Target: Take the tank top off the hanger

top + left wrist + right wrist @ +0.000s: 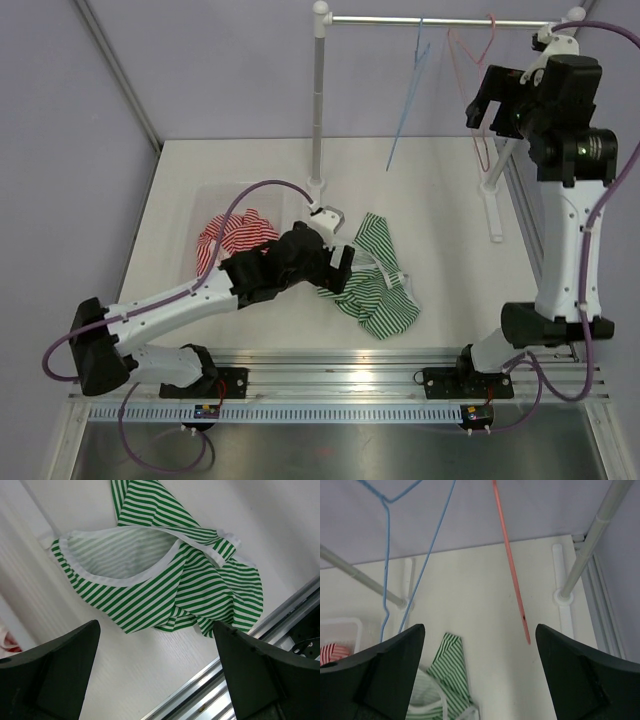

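At the centre of the top view, the green-striped tank top (378,280) is seen lying crumpled on the white table (440,200), apart from both hangers. Over its left edge the left gripper (342,268) is held, its jaws spread wide with nothing clamped between them (in the left wrist view the two dark fingers (60,670) stand apart, and the garment's white-trimmed neckline shows in the gap beyond). At upper right the right gripper (482,108) is raised beside the rail (440,21), its jaws likewise parted and empty. From the rail a blue hanger (415,85) and a red hanger (462,48) are hung, both bare wire. The red one lies nearer the right gripper, though contact cannot be judged. At centre left of the frame a red-striped garment (232,235) is contained in a clear bin (195,205).
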